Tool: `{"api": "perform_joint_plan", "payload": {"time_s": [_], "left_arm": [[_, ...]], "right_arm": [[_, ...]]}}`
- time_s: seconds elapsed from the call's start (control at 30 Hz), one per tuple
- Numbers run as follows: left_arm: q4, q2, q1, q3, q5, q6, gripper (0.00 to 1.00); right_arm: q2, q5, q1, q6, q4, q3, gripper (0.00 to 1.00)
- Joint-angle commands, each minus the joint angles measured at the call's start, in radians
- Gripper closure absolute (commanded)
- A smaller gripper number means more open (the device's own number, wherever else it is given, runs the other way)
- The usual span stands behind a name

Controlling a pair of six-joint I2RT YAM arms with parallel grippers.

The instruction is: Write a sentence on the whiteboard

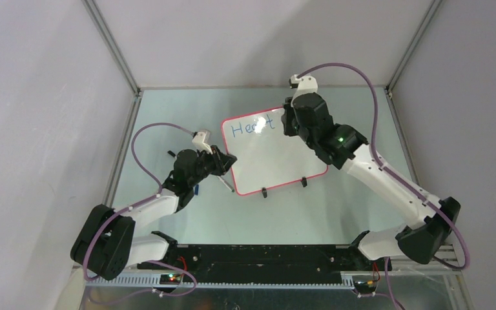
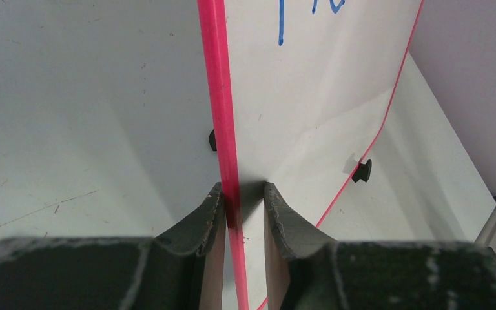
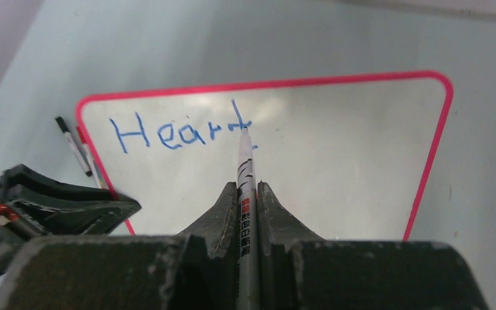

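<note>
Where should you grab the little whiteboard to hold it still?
Probably its thin red frame on the left edge, coming in from the left. The whiteboard is flat and thin, so fingers fit on either side there, clear of the blue writing. The left gripper pinches exactly there.

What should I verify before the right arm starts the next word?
1. Marker clamped in right fingers: ok.
2. Marker tip lifted off the whiteboard: ok.
3. Left fingers astride the red frame: ok.
4. Blank room right of the word: ok.
5. Sentence complete: not ok, one word only.
6. Board's feet seated: cannot tell.
</note>
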Motion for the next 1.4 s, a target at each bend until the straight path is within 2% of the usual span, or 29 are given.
{"api": "perform_joint_plan", "payload": {"time_s": [0.0,0.23,0.5,0.7,0.8,0.87,0.9,1.0,1.23,1.3,1.37], "left_arm": [[-0.014,-0.007,-0.006,0.025,-0.040,0.061,0.81],[-0.011,-0.012,-0.006,0.023,-0.046,0.059,0.78],[-0.020,-0.010,-0.007,0.026,-0.060,0.068,0.75],[-0.022,-0.004,-0.007,0.030,-0.060,0.069,0.74],[-0.022,-0.008,-0.009,0.029,-0.061,0.069,0.74],[-0.021,-0.009,-0.008,0.028,-0.062,0.070,0.74],[-0.024,-0.009,-0.008,0.029,-0.062,0.071,0.74],[-0.024,-0.007,-0.008,0.030,-0.061,0.071,0.74],[-0.027,-0.010,-0.008,0.029,-0.062,0.073,0.74],[-0.027,-0.010,-0.008,0.029,-0.063,0.074,0.74],[-0.026,-0.007,-0.008,0.030,-0.063,0.074,0.74]], "right_arm": [[-0.026,-0.029,0.003,-0.062,0.085,0.038,1.00],[-0.020,-0.035,-0.020,-0.136,0.170,0.117,1.00],[-0.038,-0.129,-0.087,-0.120,0.340,-0.047,1.00],[-0.078,-0.021,-0.075,-0.075,0.439,-0.175,1.00],[-0.096,0.139,-0.030,-0.059,0.493,-0.234,1.00],[-0.093,0.260,-0.001,0.007,0.498,-0.242,1.00],[-0.092,0.272,0.007,0.057,0.491,-0.242,1.00],[-0.121,0.131,-0.002,0.067,0.487,-0.243,1.00],[-0.200,0.084,-0.026,-0.077,0.462,-0.253,1.00],[-0.208,0.034,-0.062,-0.088,0.443,-0.262,1.00],[-0.201,-0.079,-0.106,-0.070,0.424,-0.262,1.00]]}}
